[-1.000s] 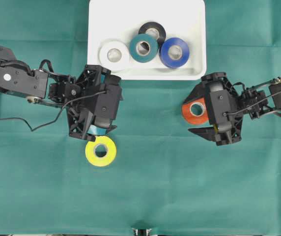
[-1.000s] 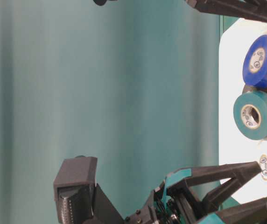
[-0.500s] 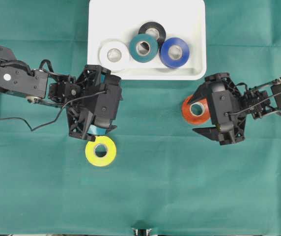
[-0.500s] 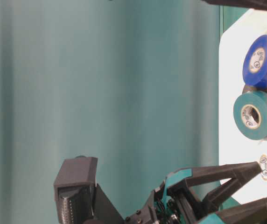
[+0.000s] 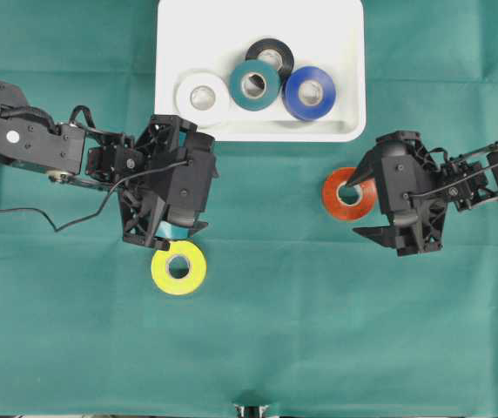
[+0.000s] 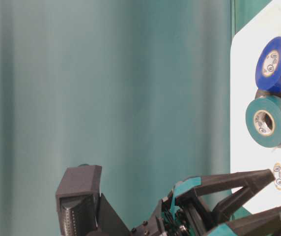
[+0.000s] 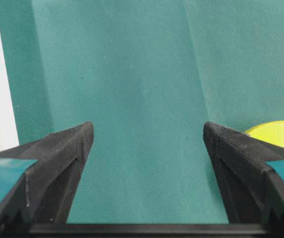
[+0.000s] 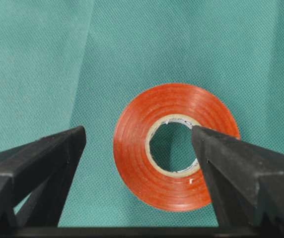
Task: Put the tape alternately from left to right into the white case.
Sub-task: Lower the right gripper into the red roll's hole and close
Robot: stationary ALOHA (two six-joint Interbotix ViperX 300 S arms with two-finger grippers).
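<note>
Jaws of both the left gripper [image 5: 172, 233] and right gripper [image 5: 364, 204] gape empty; the right's finger over the orange roll [image 5: 348, 193] core could spear it, not straddle.

Background is basically just the worktop [image 5: 258, 348], covered edge to edge with a teal-green cloth [image 5: 75, 348] that has a fine woven texture and a few faint fold lines and soft creases running across it. Lighting is even and bright from above, only short soft shadows on the fabric, and there's a tiny bit of dark hardware [image 5: 249, 409] poking in at the bottom edge of the overhead view. No walls, floor or windows show up in any view.
</note>
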